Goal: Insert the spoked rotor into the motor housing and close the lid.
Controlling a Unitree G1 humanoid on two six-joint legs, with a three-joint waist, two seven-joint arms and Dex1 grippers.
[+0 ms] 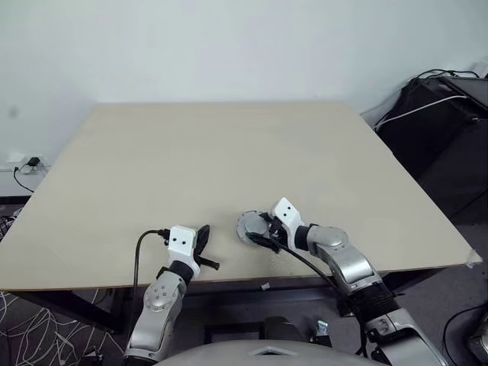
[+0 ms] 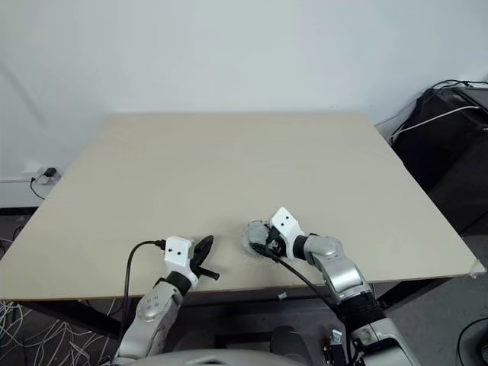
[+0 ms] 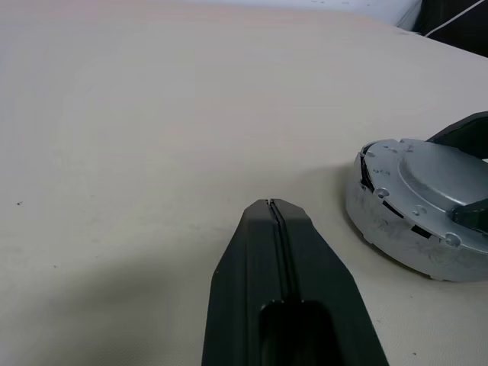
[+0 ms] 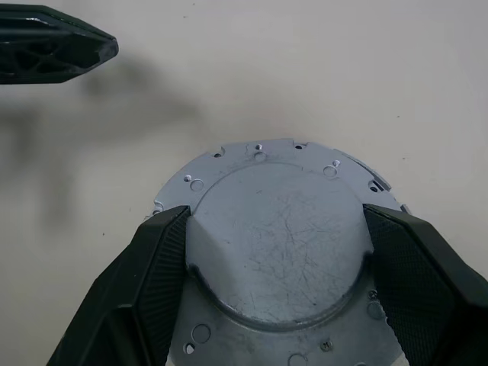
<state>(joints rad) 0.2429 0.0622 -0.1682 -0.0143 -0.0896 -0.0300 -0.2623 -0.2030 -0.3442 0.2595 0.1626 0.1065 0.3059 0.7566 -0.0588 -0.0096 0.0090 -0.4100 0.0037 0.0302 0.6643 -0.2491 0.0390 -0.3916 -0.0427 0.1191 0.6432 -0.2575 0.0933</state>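
Note:
The lid (image 4: 278, 236) is a round grey metal cap lying smooth face up, raised centre on top, near the table's front edge (image 1: 229, 274). My right gripper (image 4: 276, 210) reaches over it from the right, and its two black fingers press against opposite sides of the raised centre. My left gripper (image 1: 203, 240) is held shut a little above the table a short way to the left of the lid (image 3: 427, 198), holding nothing. The spoked rotor and the motor housing are hidden; I cannot tell whether they sit under the lid.
The beige table (image 1: 229, 152) stretches bare beyond the lid. Black bags and cables (image 1: 442, 114) stand off the table's right side. A wall socket with a plug (image 1: 29, 163) sits low at the left.

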